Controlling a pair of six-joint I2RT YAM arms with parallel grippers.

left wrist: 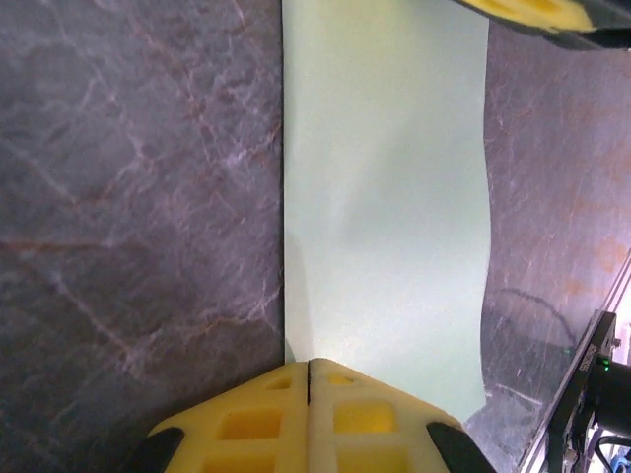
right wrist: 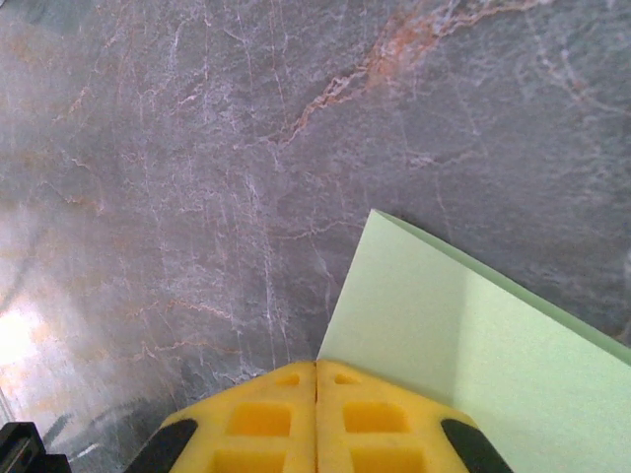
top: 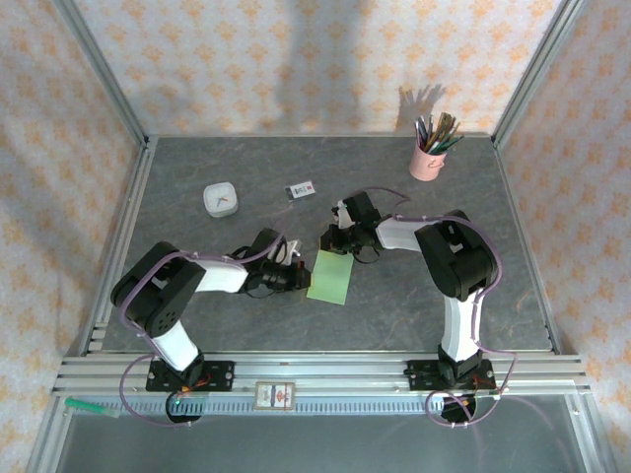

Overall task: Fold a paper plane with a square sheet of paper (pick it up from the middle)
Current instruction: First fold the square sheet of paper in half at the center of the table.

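Though bolted apart at the near edge of the grey marbled table (top: 513, 286), bent inward toward its middle: two arms. Left gripper (left wrist: 309, 372): pressed fully closed, tips right at one end of the square sheet of paper (top: 330, 278). Right gripper (right wrist: 316, 370): likewise clamped closed, tips touching a corner of the sheet. Pinching paper or merely bearing down on it: cannot tell for either. Lies flat at table centre, between the two grippers, and reads as a narrow rectangle rather than a square, so probably doubled over once already; no dart shape yet.

Likely trouble from here:
- Sliding or turning of the thin sheet on the smooth stone, caused by a sideways push from closed tips.
- A skewed crease, caused by pressing before lining up the edges.
- A crumpled corner, caused by digging in at the edge.
- Contact between the two grippers, caused by working so near each other.

Counted, big to small: one table; two arms; two grippers; one green sheet; one pink pencil cup (top: 427, 158), contents too small to count; one white square dish (top: 220, 200); one small white card (top: 301, 189).
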